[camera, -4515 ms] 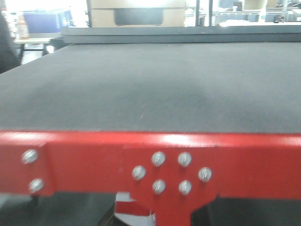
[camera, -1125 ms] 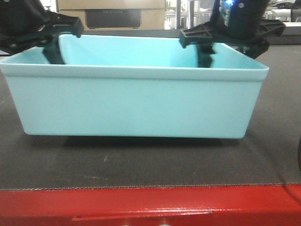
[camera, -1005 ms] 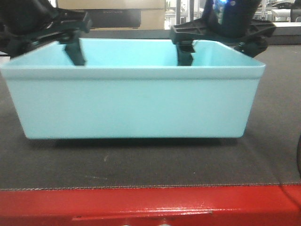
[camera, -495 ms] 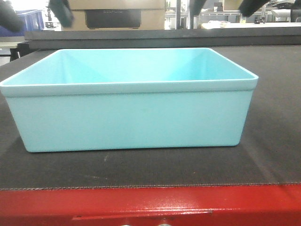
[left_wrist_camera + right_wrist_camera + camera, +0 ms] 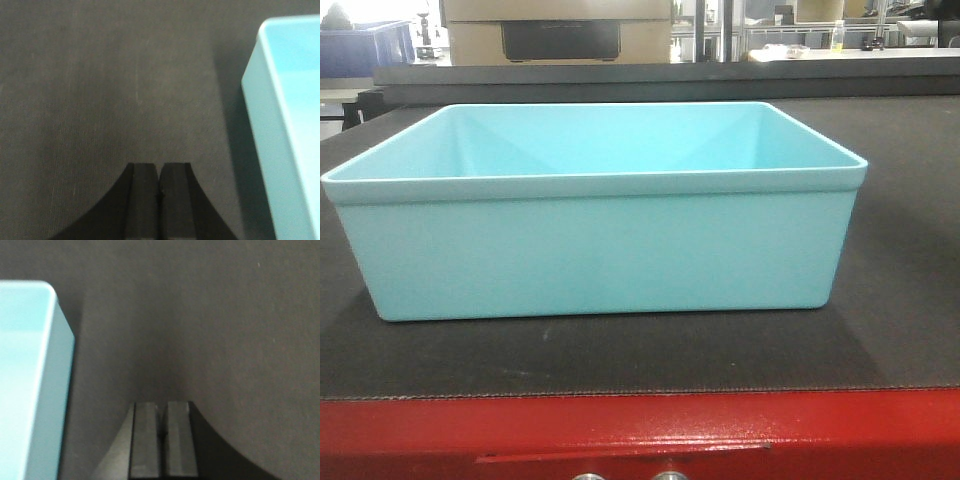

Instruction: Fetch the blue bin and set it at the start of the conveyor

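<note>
on the conveyor start point(image 5: 900, 250), the blue bin point(image 5: 595, 245) sits flat and upright on the dark textured belt, its long side facing the front view and its near wall set back a little from the glossy red front edge point(image 5: 640, 435). the bin is open-topped and nothing shows inside it. no arm touches it. in the left wrist view the left gripper point(image 5: 159, 172) hangs over bare belt with its two fingers pressed together, the bin's rim just off to one side and apart from it. in the right wrist view the right gripper point(image 5: 162, 412) is likewise over bare belt, fingers closed against each other on nothing, with the bin's corner point(image 5: 30, 365) well clear at the other side. a cardboard box point(image 5: 555, 25) stands behind the belt's far end.
</note>
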### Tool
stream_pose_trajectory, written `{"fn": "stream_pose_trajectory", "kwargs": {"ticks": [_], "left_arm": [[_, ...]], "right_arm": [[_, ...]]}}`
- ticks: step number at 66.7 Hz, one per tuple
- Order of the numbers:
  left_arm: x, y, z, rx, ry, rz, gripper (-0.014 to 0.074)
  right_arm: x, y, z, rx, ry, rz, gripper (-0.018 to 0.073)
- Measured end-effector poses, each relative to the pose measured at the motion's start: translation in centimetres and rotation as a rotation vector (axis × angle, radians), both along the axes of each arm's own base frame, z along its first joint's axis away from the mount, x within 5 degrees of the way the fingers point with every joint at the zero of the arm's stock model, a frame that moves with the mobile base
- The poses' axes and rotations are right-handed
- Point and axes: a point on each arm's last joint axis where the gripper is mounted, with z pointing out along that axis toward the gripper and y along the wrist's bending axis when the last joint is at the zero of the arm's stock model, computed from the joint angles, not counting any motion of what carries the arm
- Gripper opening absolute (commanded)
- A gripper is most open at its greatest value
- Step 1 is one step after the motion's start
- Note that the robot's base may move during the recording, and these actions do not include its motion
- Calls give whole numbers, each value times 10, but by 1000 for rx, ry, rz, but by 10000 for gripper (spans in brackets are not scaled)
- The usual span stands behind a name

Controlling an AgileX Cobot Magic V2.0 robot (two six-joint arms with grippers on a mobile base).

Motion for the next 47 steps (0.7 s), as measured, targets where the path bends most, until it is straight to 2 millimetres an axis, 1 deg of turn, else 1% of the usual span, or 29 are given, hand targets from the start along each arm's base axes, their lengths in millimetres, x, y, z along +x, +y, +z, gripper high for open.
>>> {"fn": "stream_pose_trajectory", "kwargs": {"ticks": [6, 10, 13, 19, 21, 22, 28, 30, 33, 35, 40, 47], "left_arm": [[-10, 2, -16, 0, 16, -1, -111], [-18, 1, -26, -8, 16, -6, -111], [-26, 1, -31, -17, 3, -8, -111], [-44, 1, -42, -27, -32, -17, -111], [-52, 1, -47, -31, -46, -21, -111], [-57, 1, -47, -32, -61, -22, -111], [-77, 2, -54, -36, -115, -30, -111], [-84, 2, -54, -38, -143, -32, -111], [-93, 3, -56, -39, -166, -34, -111], [-100, 3, -54, -41, -193, -35, -111], [-116, 4, -55, -43, -236, -36, -111], [-136, 5, -49, -46, -322, -37, -111]], "right_arm": [[-11, -1, -20, -8, 25, 6, -162], [-19, -2, -28, -8, 22, 12, -162], [-25, -2, -37, -8, 21, 15, -162], [-40, -3, -44, -8, -8, 23, -162], [-46, -4, -46, -8, -26, 27, -162], [-50, -4, -49, -8, -33, 29, -162], [-69, -7, -49, -14, -102, 41, -162], [-76, -7, -51, -12, -128, 46, -162], [-88, -8, -48, -11, -184, 52, -162], [-94, -8, -50, -10, -207, 55, -162], [-114, -10, -45, -12, -303, 67, -162], [-143, -13, -44, -15, -424, 80, -162]]}}
